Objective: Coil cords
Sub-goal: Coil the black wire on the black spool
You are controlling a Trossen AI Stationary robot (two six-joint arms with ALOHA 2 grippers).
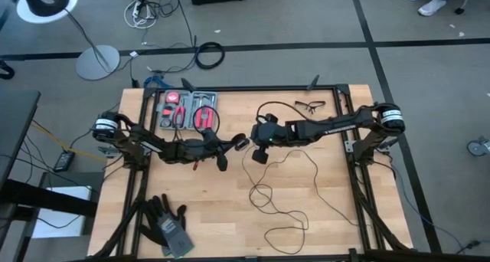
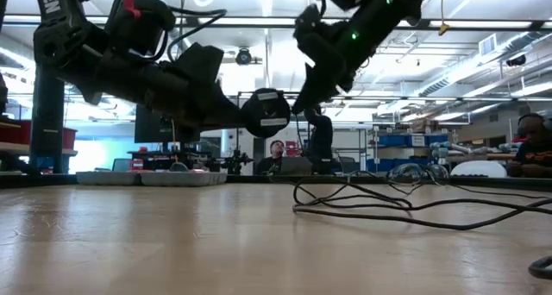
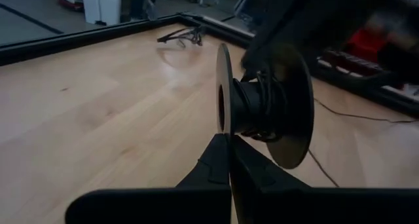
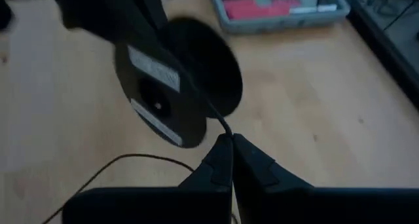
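Black and disc-shaped, the spool sits clamped by its flange in the left gripper above the table's middle. The right gripper pinches the thin cord, which trails toward the near edge. Slack could slip off the flange or snag itself.

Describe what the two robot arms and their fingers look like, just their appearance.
Both arms are dark, jointed links. The left arm and right arm each have a white ring with black markings at the outer joint. The right arm carries white lettering along one link, and a small green light glows near its wrist. Thin black cables run along both arms. Each ends in two dark, tapered fingers.
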